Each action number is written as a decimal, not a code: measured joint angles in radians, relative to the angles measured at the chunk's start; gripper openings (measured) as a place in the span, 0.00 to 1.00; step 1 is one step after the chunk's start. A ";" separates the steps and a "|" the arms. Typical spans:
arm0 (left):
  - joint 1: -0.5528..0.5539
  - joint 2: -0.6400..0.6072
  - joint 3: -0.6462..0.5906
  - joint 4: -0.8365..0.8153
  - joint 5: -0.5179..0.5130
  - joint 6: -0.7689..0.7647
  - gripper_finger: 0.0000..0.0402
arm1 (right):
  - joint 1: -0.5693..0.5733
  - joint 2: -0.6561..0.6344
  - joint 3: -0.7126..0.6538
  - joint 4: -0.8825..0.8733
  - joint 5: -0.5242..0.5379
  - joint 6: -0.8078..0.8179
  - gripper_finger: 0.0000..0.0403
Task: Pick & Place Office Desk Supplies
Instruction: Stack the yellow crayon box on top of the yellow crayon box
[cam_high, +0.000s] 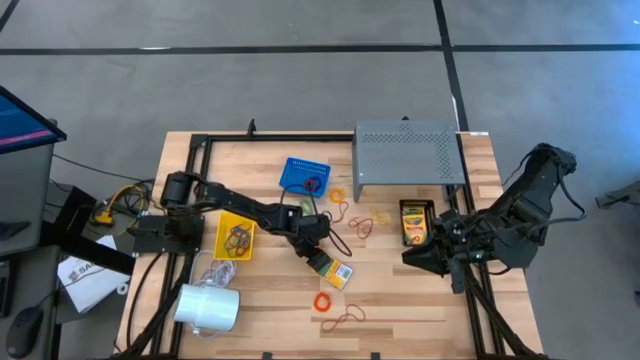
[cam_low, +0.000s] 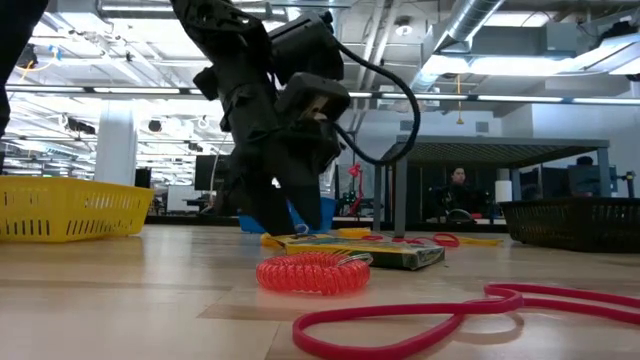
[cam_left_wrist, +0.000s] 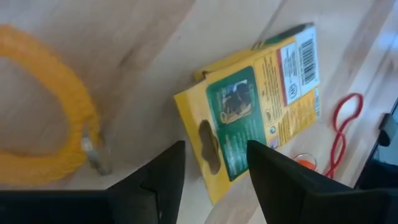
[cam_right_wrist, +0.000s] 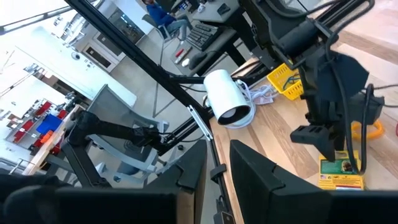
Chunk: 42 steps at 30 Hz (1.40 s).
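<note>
The left claw is seen just above one end of a crayon box that lies flat on the wooden tabletop. In the left wrist view its fingers are parted on either side of the box's hanger end and are not closed on it. Beside the crayon box lies an orange coiled band, and beyond that a brown rubber band. A second crayon box lies farther off, beside the grey perforated shelf. Beyond the second box the right claw is held; its fingers are slightly open.
</note>
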<state>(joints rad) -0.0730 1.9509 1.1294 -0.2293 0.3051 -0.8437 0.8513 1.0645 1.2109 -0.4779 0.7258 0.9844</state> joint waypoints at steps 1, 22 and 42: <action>-0.002 0.005 0.000 0.006 0.004 -0.004 0.42 | 0.000 0.000 0.000 0.000 0.000 0.000 0.17; -0.011 0.009 0.000 0.023 0.046 0.026 0.01 | 0.000 0.000 0.000 0.000 -0.008 0.002 0.17; 0.031 -0.387 0.000 0.136 -0.008 0.111 0.00 | -0.159 0.107 0.000 -0.236 -0.176 0.029 0.24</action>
<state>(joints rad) -0.0416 1.5641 1.1299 -0.0935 0.2970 -0.7329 0.6924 1.1717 1.2106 -0.7140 0.5500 1.0137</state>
